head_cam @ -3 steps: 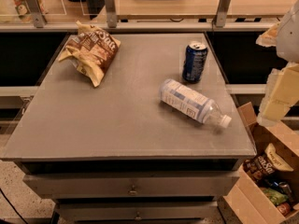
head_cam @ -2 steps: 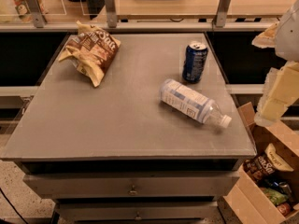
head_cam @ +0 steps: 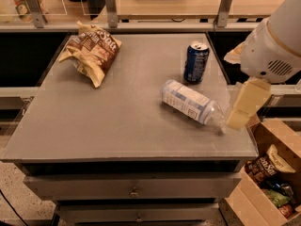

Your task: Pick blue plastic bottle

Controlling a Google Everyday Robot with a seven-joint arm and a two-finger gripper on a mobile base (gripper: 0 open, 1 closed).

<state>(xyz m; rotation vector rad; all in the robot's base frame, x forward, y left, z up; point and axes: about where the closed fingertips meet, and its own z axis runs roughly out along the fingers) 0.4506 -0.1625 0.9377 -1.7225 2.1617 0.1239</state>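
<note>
You have the clear plastic bottle with the pale blue-and-white wraparound label [head_cam: 188,101] lying on its side on the right half of the grey flat-topped table [head_cam: 108,126]. Its base points toward the back left. Its neck end points toward the front right, near the table's right edge. The cap end is hard for you to make out, because it lies right by the tip of the gripper.

The robot's cream-coloured gripper [head_cam: 237,119] hangs from the white rounded arm housing [head_cam: 277,46] over the right side of the table and slants down and to the left. Its lower tip is just beside the bottle's neck end, on the right. You cannot tell whether it touches the bottle. The gripper is spread apart, though it shows only as one pale block seen from the side. The bottle's body rests on the tabletop.

Just behind the bottle, a short dark blue metal soda can [head_cam: 196,61] stands upright, near the bottle but apart from it. A crumpled brown-and-tan snack bag [head_cam: 91,51] lies at the back left of the table, well apart from both.

Under the tabletop you see grey drawer fronts with small knobs [head_cam: 134,192]. An open cardboard box [head_cam: 244,197] holding snack packets sits on the floor at the front right.
</note>
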